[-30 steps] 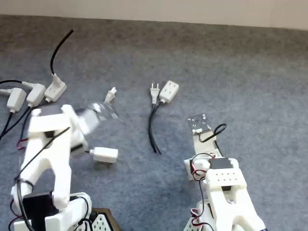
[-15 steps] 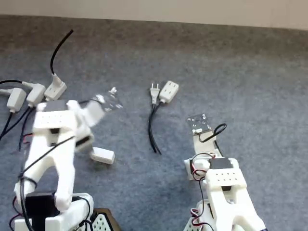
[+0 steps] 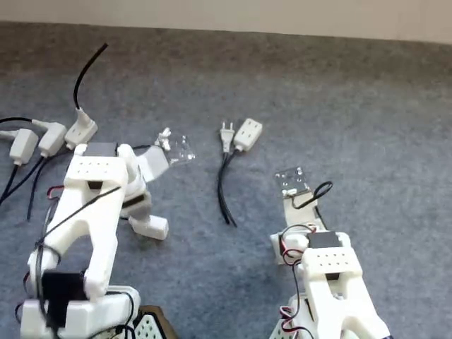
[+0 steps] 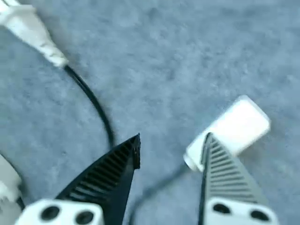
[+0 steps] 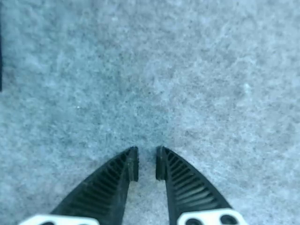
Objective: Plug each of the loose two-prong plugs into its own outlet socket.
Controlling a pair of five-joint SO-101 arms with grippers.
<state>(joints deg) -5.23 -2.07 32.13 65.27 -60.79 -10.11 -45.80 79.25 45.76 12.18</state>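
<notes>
The left pincer (image 4: 171, 140) is partly open with nothing in it, hanging over bare carpet (image 4: 187, 51). One of its fingers (image 4: 220, 168) is right up against the end of the white socket block (image 4: 232, 129), and I can't tell whether it touches.

Here's the danger as I read it. Drop straight down from here and that finger lands on the block and shoves or tips it. The black cord (image 4: 93, 103) running under the gap then gets pinched instead of a plug. A tug on that cord would likely swing the plug round too, prongs pointing anywhere. A grab on the plug's thin tapered tail rather than its body could also let it swivel in the grip, which is bad news for lining up two prongs.

So where's the target? The white plug (image 4: 30, 26) lies well out beyond the other finger, outside the gap, with its cord curving back toward the pincer. The block sits on the opposite side, just outside the gap.

Further out, toward the other arm, a second plug (image 3: 226, 131) lies just beside its socket (image 3: 248, 133), not plugged in by the look of it. The right pincer (image 5: 146, 164) is pinched nearly together on nothing, over carpet and apart from all of it.
</notes>
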